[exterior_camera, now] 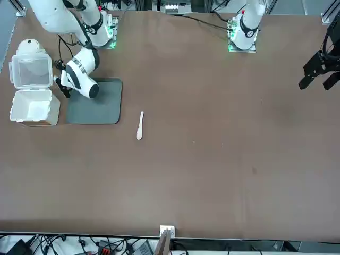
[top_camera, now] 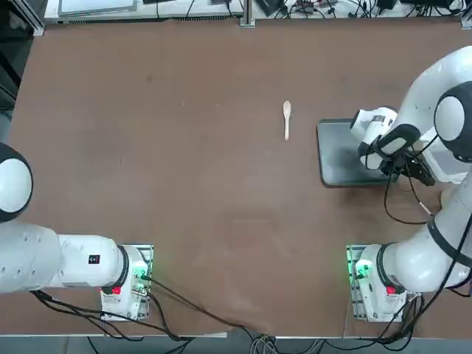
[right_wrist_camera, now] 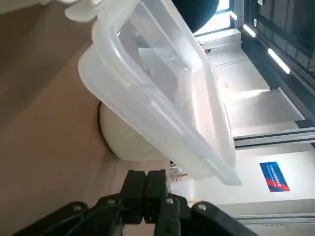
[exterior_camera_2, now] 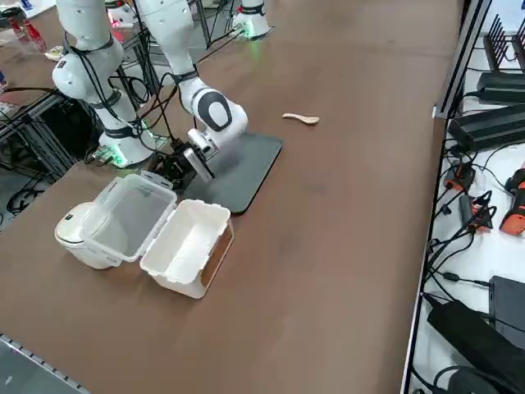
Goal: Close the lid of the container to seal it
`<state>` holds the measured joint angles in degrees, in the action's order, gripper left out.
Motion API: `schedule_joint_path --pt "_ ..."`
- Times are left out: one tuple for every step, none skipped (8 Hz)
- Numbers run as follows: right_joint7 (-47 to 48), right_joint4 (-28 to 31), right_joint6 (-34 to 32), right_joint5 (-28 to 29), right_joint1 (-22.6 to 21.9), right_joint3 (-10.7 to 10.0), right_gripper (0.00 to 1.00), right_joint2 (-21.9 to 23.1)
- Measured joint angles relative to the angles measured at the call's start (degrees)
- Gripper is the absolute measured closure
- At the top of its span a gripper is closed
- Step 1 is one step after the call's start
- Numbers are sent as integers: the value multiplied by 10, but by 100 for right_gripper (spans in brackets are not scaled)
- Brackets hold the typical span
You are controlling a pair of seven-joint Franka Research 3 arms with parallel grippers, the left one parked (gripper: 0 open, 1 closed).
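The container (exterior_camera: 32,109) (exterior_camera_2: 189,246) is a small white box standing open at the table's right end, beside the grey tray. Its translucent lid (exterior_camera: 32,71) (exterior_camera_2: 127,215) (right_wrist_camera: 162,88) is swung back and leans tilted on a round cream dish. My right gripper (exterior_camera: 61,87) (exterior_camera_2: 176,172) (right_wrist_camera: 146,184) hangs low between the tray and the lid, pointing at the lid's edge without touching it. Its fingers are shut together with nothing between them. The top view shows my gripper (top_camera: 418,172); the box and lid are partly in view there.
A dark grey square tray (top_camera: 343,158) (exterior_camera: 98,106) (exterior_camera_2: 246,168) lies under my wrist. The round cream dish (exterior_camera: 29,47) (exterior_camera_2: 78,234) (right_wrist_camera: 123,140) props the lid. A small wooden spoon (top_camera: 287,118) (exterior_camera: 140,126) (exterior_camera_2: 301,119) lies toward the table's middle.
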<state>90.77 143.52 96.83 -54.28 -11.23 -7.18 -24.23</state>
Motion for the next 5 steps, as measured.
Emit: schedule_joint_path --pt "12 0 3 -11 5 0 98 -10" --pt "17 0 3 -19 7 0 98 -14" --pt "19 0 2 -28 7 0 98 -15" --pt "20 0 -4 -39 7 0 98 -15" --pt "20 -1 -12 -46 7 0 98 -15"
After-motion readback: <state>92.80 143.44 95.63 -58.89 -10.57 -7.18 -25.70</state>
